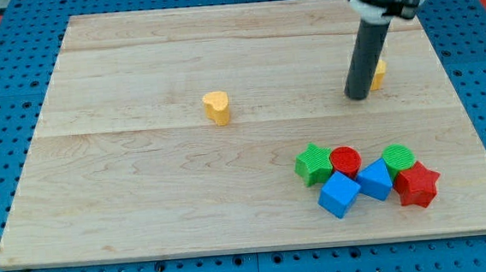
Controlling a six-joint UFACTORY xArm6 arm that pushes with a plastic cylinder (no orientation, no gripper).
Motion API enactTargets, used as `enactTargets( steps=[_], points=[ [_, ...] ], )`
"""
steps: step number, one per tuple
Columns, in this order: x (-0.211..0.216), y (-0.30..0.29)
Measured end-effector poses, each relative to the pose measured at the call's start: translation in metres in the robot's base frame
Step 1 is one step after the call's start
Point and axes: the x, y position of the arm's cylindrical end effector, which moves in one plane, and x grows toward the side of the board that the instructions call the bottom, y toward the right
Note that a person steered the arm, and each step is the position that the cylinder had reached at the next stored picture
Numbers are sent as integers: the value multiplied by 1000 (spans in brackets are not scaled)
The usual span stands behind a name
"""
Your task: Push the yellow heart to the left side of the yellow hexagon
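Yellow marks both task pieces: you see the yellow heart (216, 107) alone near the middle of the wooden board (145, 211), and the yellow hexagon (378, 73) toward the view's upper right, mostly hidden behind the rod. The two lie well apart, the heart on the hexagon's left but far from it, so the push appears not yet finished. My tip (358, 95) rests on the board just beside the hexagon, at its left; whether they touch cannot be told. The rod stands nearly upright, descending from the view's top, bare and holding nothing. At lower right a cluster sits clear of the route: green star (313, 163), red cylinder (345, 159), blue cube, blue triangle, green cylinder (398, 157), red star (417, 184).
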Motion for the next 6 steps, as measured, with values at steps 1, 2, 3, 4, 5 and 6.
enactTargets(
  steps=[1,2,3,4,5,6],
  points=[
    [21,-99],
    [24,-193],
    [-12,-205],
    [-26,-100],
    [-52,-72],
    [-55,-27]
  ],
)
